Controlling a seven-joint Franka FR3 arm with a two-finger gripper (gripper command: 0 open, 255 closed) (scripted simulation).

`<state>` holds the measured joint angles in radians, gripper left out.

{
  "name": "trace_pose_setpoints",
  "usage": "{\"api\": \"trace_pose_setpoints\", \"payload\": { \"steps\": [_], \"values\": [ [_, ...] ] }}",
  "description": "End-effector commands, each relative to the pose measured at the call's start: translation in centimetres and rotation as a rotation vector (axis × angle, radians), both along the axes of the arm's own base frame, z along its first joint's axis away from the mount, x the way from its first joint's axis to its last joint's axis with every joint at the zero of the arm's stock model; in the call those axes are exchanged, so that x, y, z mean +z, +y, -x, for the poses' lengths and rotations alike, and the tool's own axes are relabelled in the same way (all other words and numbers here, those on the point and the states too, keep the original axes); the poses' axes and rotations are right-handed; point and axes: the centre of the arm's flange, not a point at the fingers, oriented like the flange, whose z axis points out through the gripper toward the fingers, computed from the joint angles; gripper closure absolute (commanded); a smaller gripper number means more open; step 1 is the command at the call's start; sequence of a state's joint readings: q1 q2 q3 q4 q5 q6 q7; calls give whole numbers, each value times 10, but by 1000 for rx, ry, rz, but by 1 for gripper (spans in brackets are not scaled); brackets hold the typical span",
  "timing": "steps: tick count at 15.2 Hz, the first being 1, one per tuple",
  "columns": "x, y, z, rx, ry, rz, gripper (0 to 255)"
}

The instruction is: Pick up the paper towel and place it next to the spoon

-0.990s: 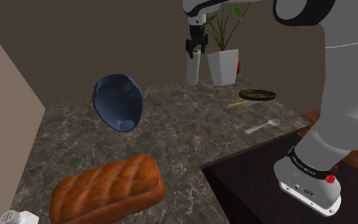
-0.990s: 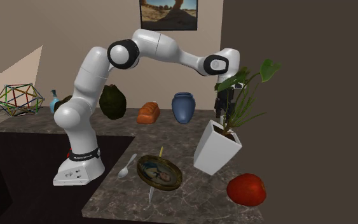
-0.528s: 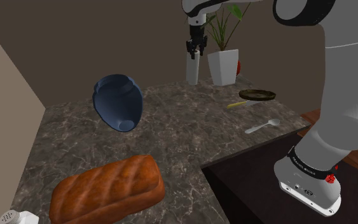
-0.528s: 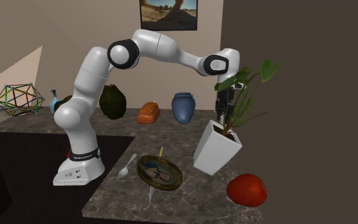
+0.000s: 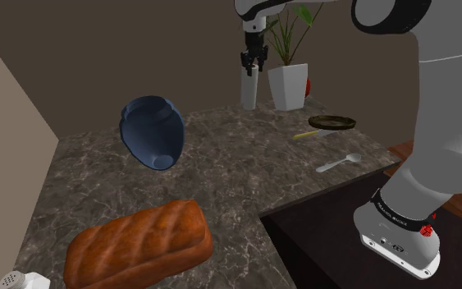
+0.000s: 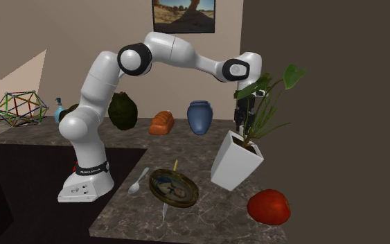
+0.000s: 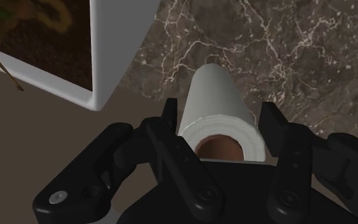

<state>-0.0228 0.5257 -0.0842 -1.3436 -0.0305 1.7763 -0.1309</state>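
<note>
The paper towel stands upright at the table's far edge by the wall, just beside the white plant pot. The claw comes down on its top. In the wrist view its fingers stand open on the two sides of the roll, not yet clamped on it. The spoon lies well apart, near the table's edge by the stand.

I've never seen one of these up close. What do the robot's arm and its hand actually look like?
The arm is glossy white, built of rounded tube-like segments with dark joints. A black band with small white lettering rings its foot, beside a red button. The gripper is all black, with two blocky fingers and round screw heads.
</note>
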Motion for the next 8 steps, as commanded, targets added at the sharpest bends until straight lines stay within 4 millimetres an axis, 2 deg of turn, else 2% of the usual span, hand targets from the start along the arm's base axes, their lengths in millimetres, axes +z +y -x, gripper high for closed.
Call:
{"api": "trace_pose_setpoints", "payload": {
  "steps": [1, 8],
  "values": [
    [15, -4, 0, -4, -11, 3, 255],
    [52, -4, 0, -4, -11, 3, 255]
  ]
}}
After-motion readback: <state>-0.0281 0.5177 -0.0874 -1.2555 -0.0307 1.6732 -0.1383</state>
